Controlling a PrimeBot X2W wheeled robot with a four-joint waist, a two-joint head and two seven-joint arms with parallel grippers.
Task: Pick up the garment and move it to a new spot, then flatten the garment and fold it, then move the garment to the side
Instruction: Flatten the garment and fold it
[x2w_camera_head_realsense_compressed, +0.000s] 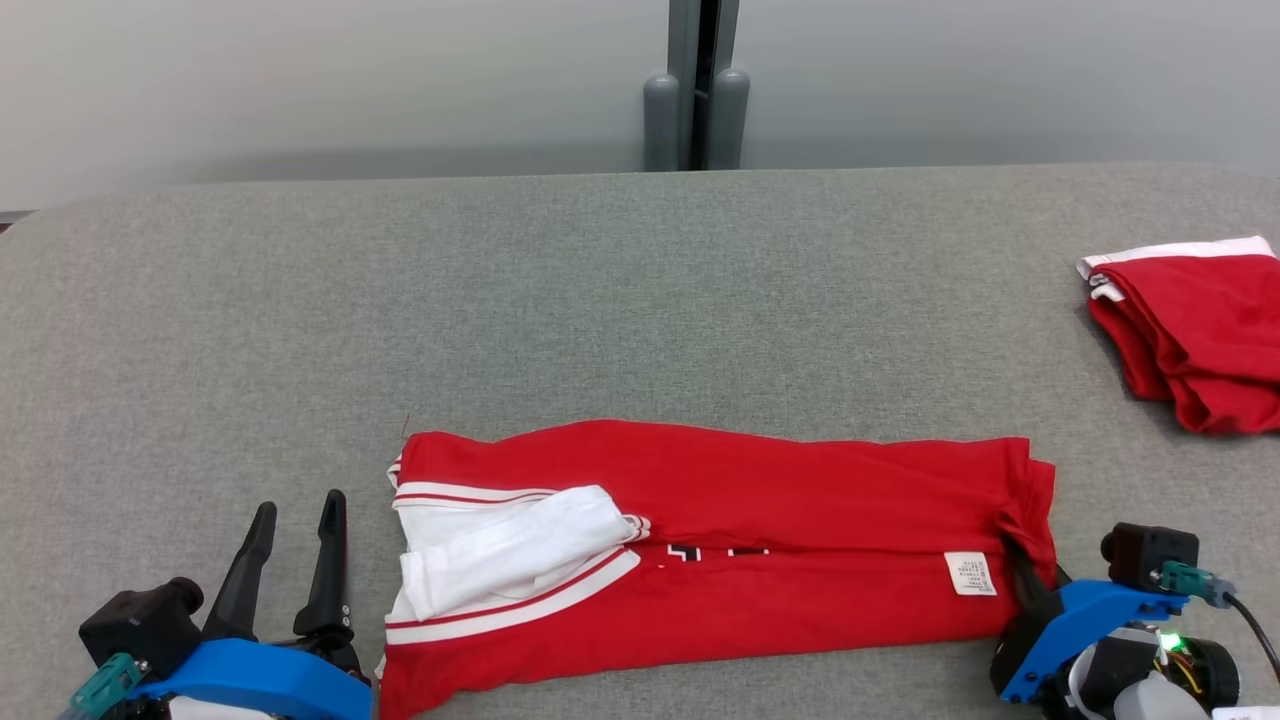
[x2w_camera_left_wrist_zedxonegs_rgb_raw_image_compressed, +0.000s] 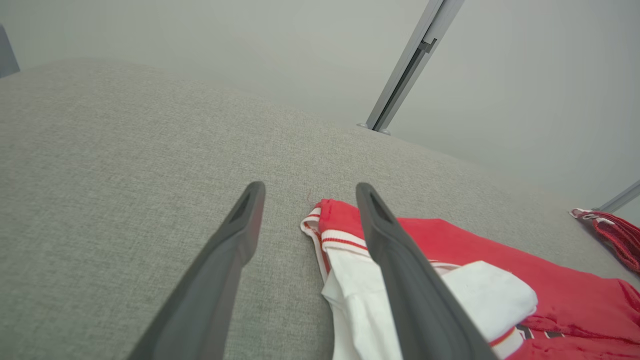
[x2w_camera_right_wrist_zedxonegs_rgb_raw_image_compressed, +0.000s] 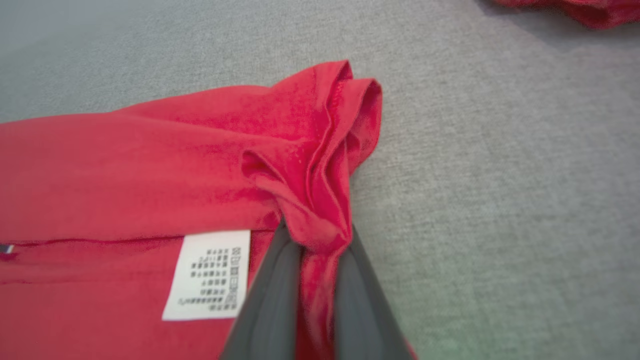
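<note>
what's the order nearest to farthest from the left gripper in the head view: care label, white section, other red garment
1. white section, just right of the left gripper
2. care label, well off to the right
3. other red garment, far right and farther back

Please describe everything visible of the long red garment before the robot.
The red garment, soft cloth, lies folded into a long band on the grey table, white striped trim at its left end, a white label near its right. The right gripper pinches its bunched right end; the left gripper stands open nearby.
</note>
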